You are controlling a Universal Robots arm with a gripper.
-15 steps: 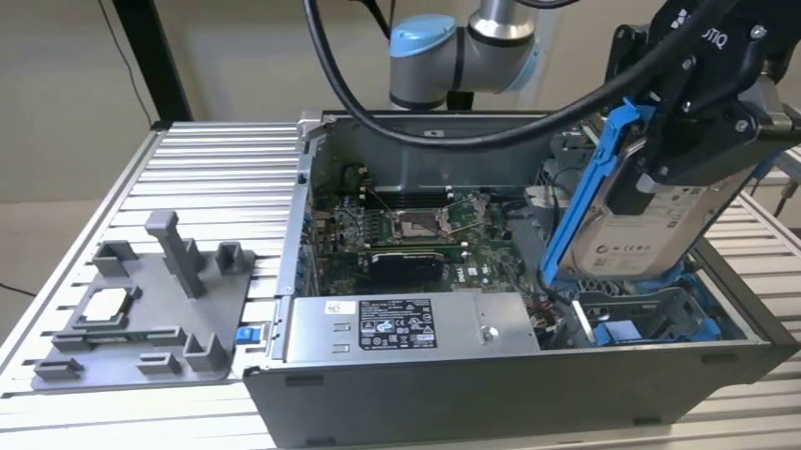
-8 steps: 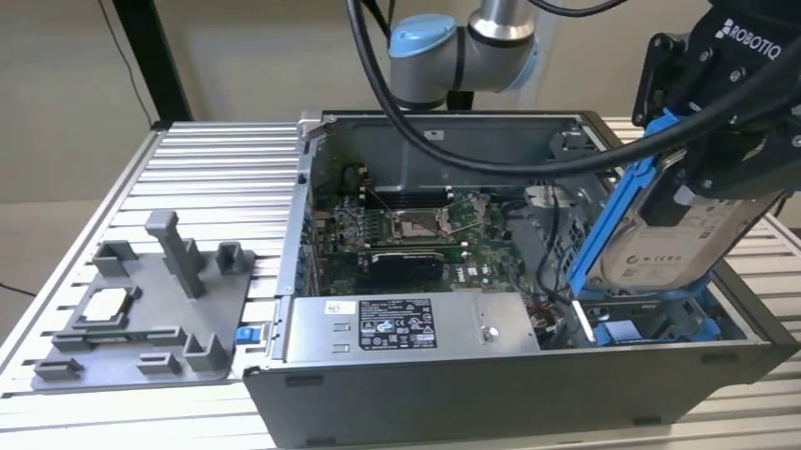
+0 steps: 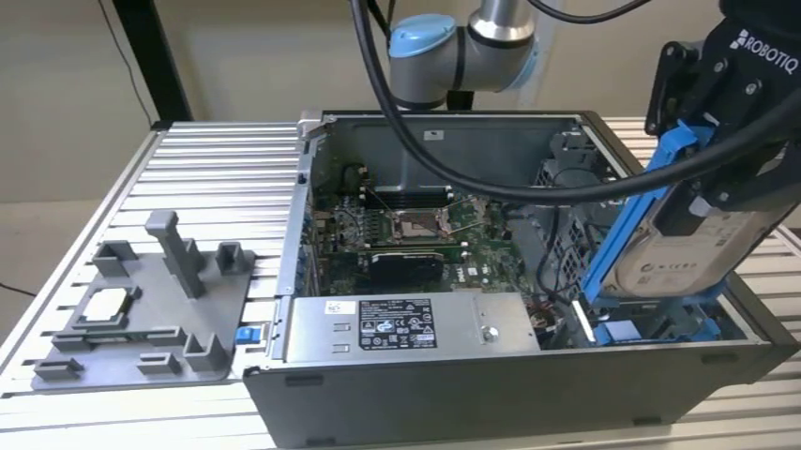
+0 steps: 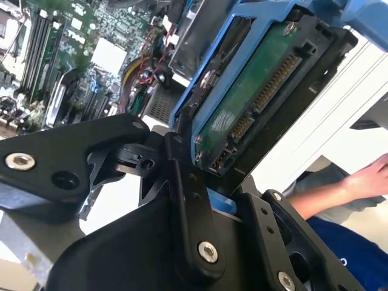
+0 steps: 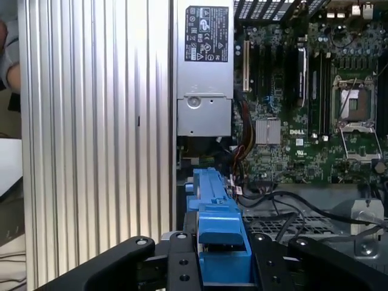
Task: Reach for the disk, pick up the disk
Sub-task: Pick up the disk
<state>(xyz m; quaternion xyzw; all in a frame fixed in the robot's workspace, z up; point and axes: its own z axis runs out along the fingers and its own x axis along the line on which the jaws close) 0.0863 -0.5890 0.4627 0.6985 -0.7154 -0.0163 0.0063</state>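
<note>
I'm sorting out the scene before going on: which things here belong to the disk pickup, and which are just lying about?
Part of the job:
- the disk, clamped on edge, fully raised from its bay
- the gripper, shut on the disk's blue rails

Just lying about:
- the grey box with a sticker in the computer case
- the grey fixture plate on the table
- a person's hand

Disk (image 3: 682, 253): silver-grey, blue rails, white label; tilted steeply, lifted above open case, right end.
</note>
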